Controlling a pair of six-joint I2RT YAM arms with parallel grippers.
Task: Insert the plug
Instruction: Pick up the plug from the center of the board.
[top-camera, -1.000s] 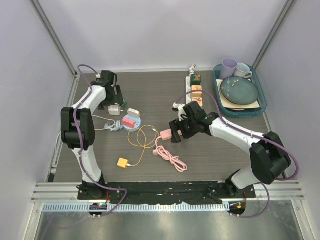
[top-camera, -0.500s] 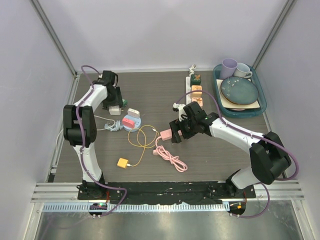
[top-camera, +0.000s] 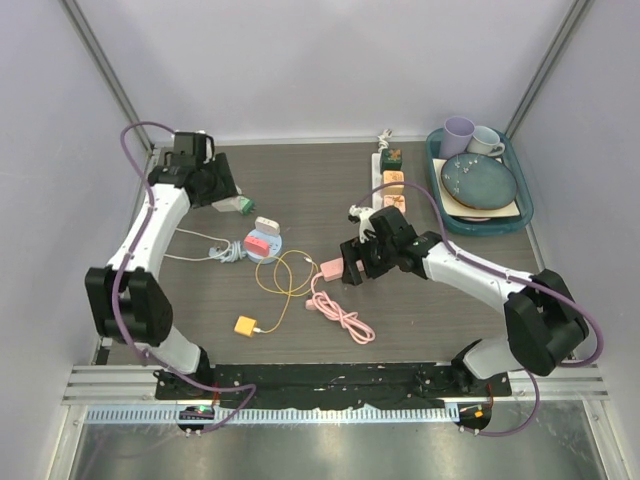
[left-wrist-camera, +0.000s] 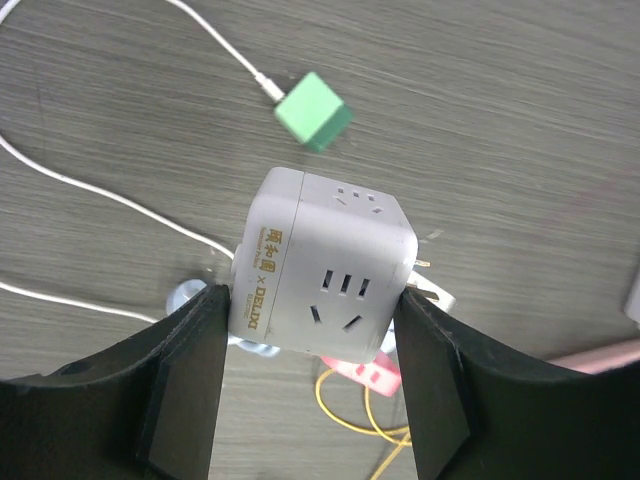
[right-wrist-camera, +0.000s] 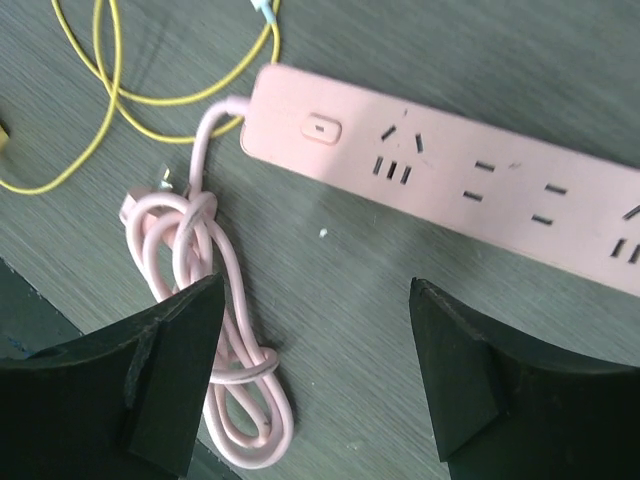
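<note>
Above the tabletop (left-wrist-camera: 520, 120), at far left: grey cube plug adapter (left-wrist-camera: 325, 270), pinched in left pincer (left-wrist-camera: 312, 330). Over pink power strip (right-wrist-camera: 450, 180): right pincer (right-wrist-camera: 315, 370), spread. Advised: square prongs (left-wrist-camera: 428, 272) to slots (right-wrist-camera: 395, 170), steady strip, push straight.

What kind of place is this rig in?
Probably a lab test cell: plain lilac enclosure walls, aluminium mounting rail, staged props like a pink plastic power strip and white cube socket adapter.
</note>
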